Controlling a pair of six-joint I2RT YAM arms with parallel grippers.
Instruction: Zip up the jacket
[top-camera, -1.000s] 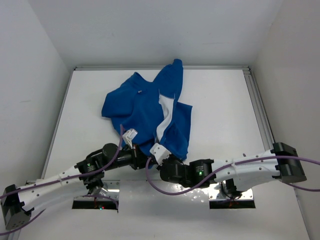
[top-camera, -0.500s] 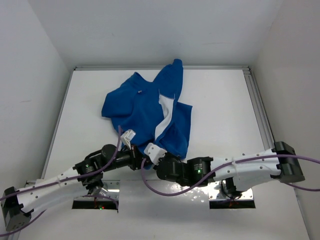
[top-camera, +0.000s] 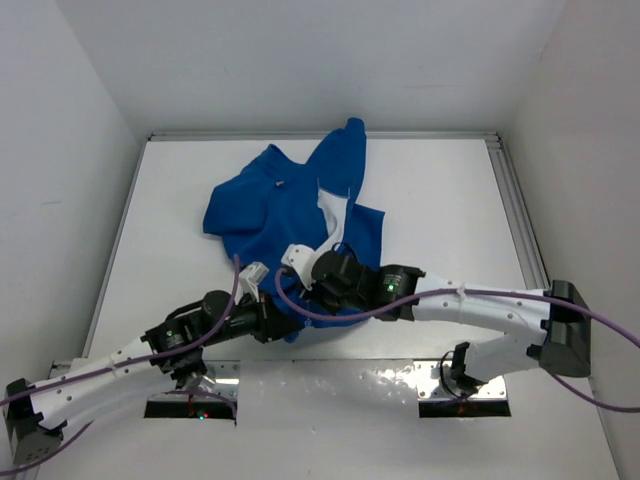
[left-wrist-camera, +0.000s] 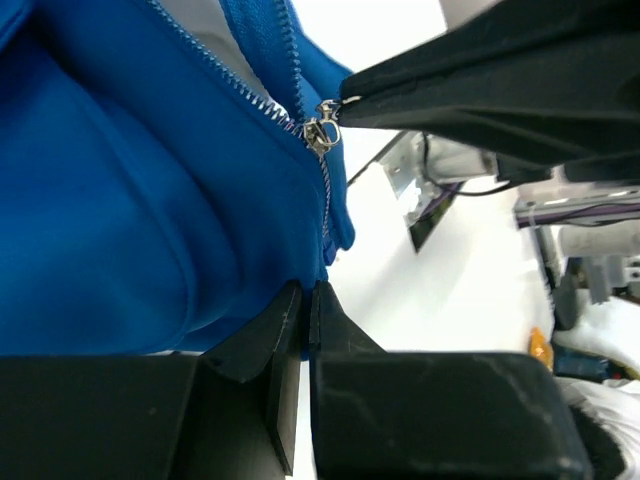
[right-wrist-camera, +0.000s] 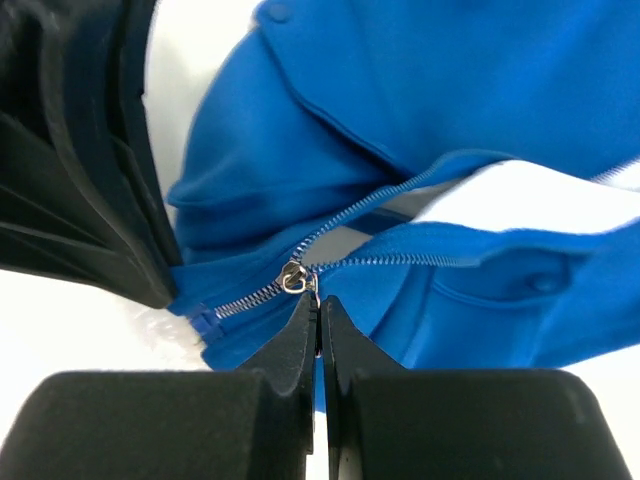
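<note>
The jacket (top-camera: 270, 215), where is it, and how far is it zipped?

– It lies bunched on the white table (top-camera: 440, 200), nearer the far edge, with its hem toward the arms. I judge the job barely begun. The slider (right-wrist-camera: 293, 277) sits low, just above the hem, and only the short run of zipper (right-wrist-camera: 250, 297) below it is meshed.

And above the slider?

– The two rows of teeth split apart at once and run off separately, with pale lining showing between them. Nearly the whole front is left to close.

What are the grippers doing?

– The left gripper (left-wrist-camera: 308, 300) has its fingers pressed together on the hem, right under the zipper's bottom end, which looks like an anchor hold. The right gripper (right-wrist-camera: 318, 310) is pinched tight on the slider's little pull tab.

Give me the count.

– One jacket, one zipper, one slider. Two arms, two grippers, both gripping. One sleeve (top-camera: 347, 150) stretches toward the far wall. The other I cannot pick out in the folds. Two shiny plates at the near edge, one (top-camera: 215, 373) by each arm's base.
</note>
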